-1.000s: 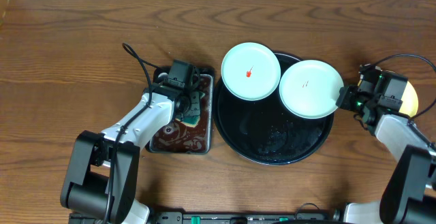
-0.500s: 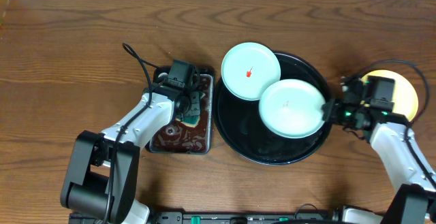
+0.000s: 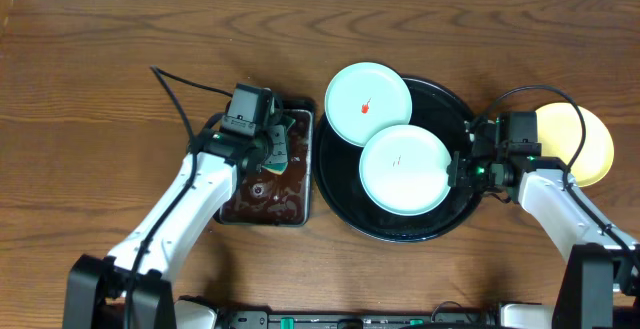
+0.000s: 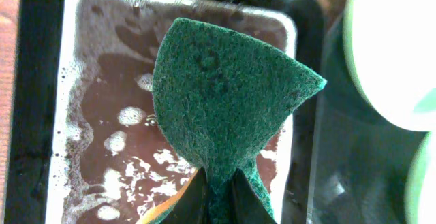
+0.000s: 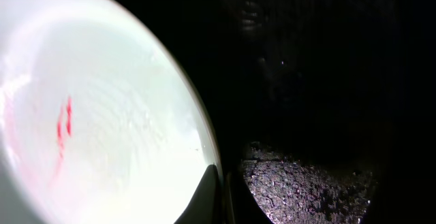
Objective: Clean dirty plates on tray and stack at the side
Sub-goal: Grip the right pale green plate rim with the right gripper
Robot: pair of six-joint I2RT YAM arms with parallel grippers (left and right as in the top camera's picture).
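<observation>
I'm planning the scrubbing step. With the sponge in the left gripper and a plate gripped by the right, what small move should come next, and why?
Probably carry the left gripper's green sponge rightward, from above the soapy pan onto the plate that the right gripper pinches by its rim on the tray. That plate shows red marks near its centre, and nothing touches them yet.

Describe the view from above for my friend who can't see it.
The right jaws pinch the rim of a pale blue-green plate over a black tray, while the left jaws hold a green sponge over a pan of brown foamy liquid. A second plate with a red speck overlaps the tray's edge.
</observation>
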